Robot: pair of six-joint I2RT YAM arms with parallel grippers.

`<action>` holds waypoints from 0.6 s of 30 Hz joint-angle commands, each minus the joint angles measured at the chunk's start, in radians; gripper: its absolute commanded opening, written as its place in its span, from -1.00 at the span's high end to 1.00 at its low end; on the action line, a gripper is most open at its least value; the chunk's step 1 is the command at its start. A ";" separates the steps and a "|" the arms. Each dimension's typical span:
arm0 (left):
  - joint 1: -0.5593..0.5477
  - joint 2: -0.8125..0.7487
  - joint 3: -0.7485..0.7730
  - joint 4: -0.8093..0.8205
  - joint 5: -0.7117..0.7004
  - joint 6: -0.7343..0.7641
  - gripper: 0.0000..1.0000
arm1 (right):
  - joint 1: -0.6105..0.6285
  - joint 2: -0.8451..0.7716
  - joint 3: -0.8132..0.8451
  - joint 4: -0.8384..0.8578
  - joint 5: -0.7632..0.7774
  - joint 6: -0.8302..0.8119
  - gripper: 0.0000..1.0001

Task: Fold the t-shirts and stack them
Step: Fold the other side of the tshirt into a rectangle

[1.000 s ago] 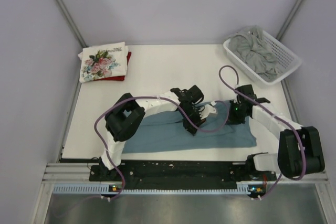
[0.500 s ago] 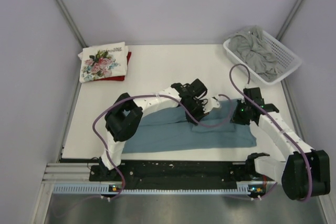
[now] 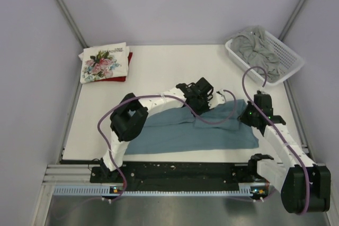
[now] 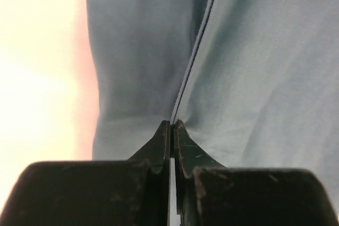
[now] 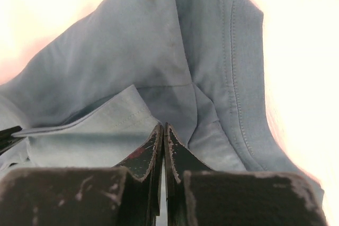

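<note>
Both jaws pinched shut on teal-blue shirt [image 3: 180, 136], left jaws mid-edge, right jaws at corner

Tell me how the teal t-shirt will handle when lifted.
Likely floppy: the teal t-shirt lies creased and draped flat. Probably light, being thin cloth with stitched hems. It should sag between pinch points, not hold shape.
</note>
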 commanded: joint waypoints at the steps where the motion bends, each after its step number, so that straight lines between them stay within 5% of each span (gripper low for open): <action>1: 0.002 0.044 0.049 0.029 -0.131 -0.007 1.00 | -0.010 0.016 -0.017 0.139 0.023 -0.026 1.00; 6: 0.002 0.087 0.087 0.028 -0.199 -0.010 0.93 | -0.011 0.056 -0.006 0.162 0.017 -0.032 1.00; 10: 0.002 0.090 0.093 0.006 -0.196 -0.013 0.29 | -0.014 0.111 0.036 0.095 0.073 -0.025 1.00; 14: 0.002 0.038 0.095 -0.004 -0.200 -0.016 -0.02 | -0.063 0.156 0.128 -0.025 0.117 -0.035 0.28; 18: 0.000 -0.031 0.095 -0.009 -0.191 -0.034 -0.06 | -0.063 0.109 0.193 -0.065 0.095 -0.038 0.21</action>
